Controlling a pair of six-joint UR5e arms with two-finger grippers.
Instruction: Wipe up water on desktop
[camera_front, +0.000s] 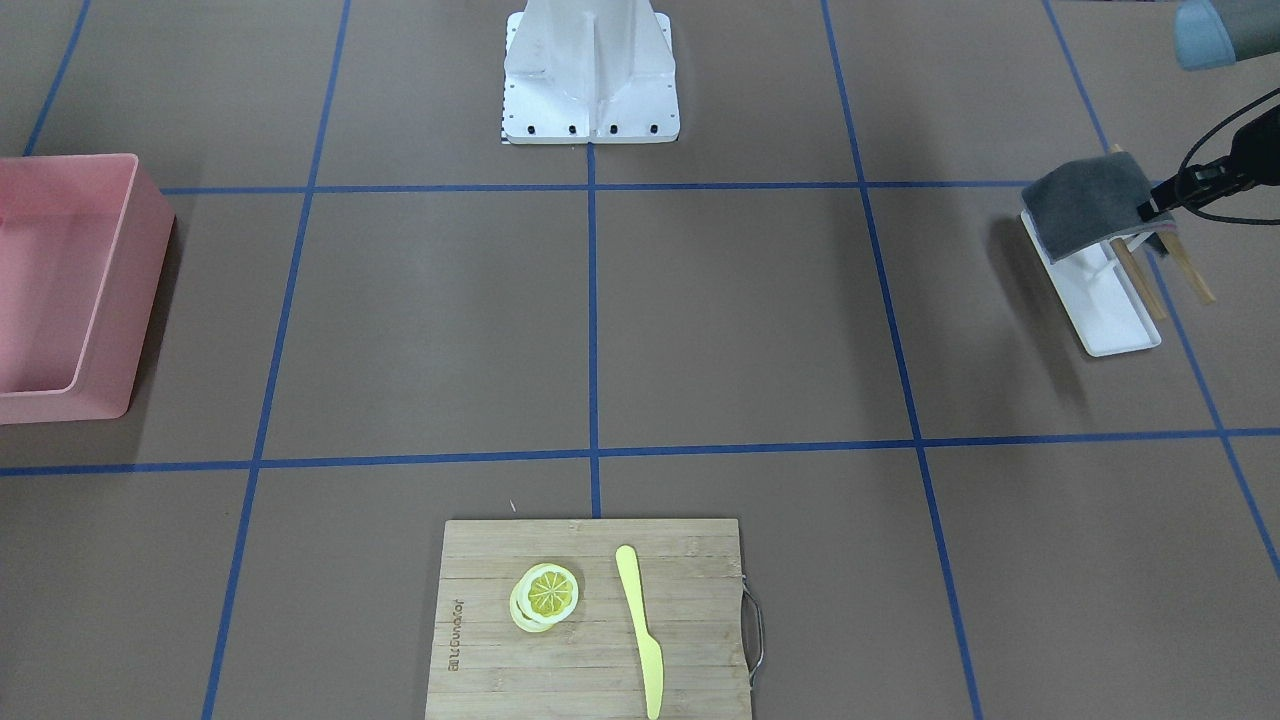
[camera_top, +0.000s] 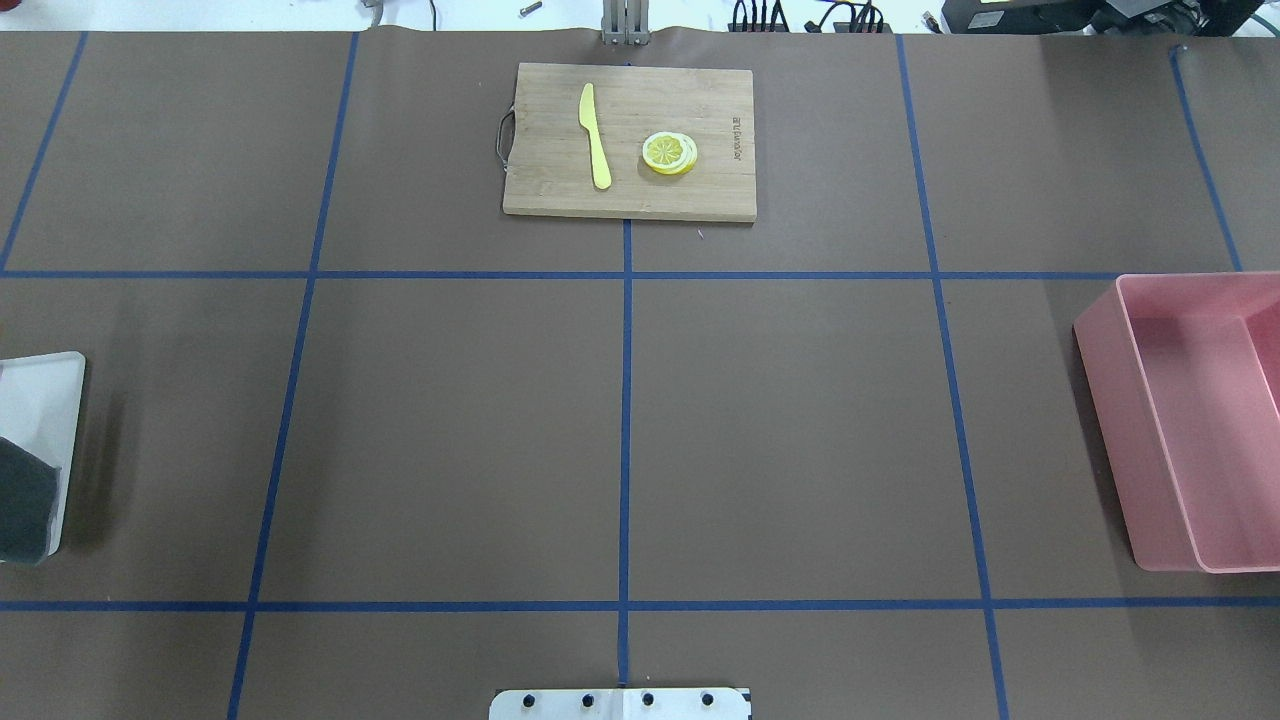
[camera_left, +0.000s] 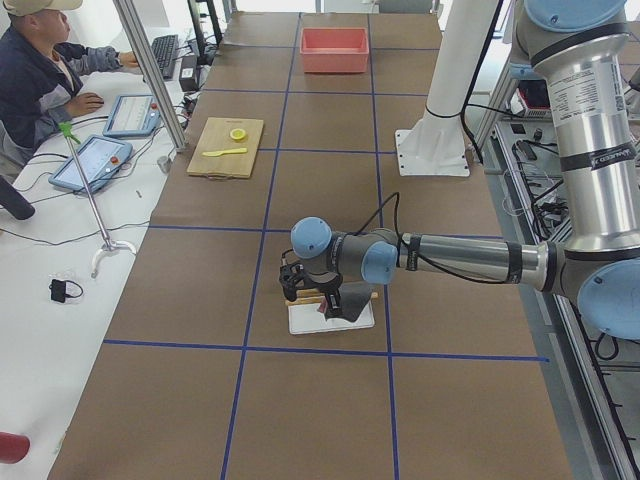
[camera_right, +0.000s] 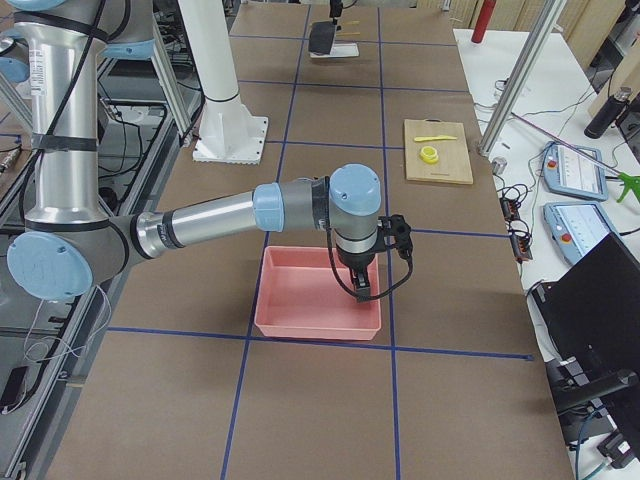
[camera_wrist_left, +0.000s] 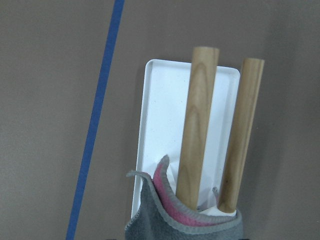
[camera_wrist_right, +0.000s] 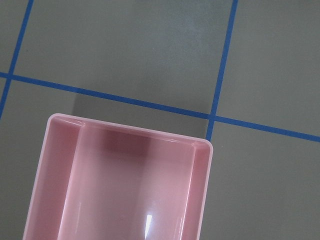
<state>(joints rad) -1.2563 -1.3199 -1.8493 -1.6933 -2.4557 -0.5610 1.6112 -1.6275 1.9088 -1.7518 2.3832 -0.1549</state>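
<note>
The brown desktop with blue tape lines shows no water that I can make out. A grey cloth hangs over two wooden rods of a white rack at the table's left end, with a pink layer under it. My left gripper is at the cloth's edge; it does not grip it yet. My right gripper hangs over the pink bin; I cannot tell if it is open or shut.
The pink bin stands at the table's right end. A bamboo cutting board at the far middle holds a yellow knife and lemon slices. The white robot base is at the near edge. An operator sits across.
</note>
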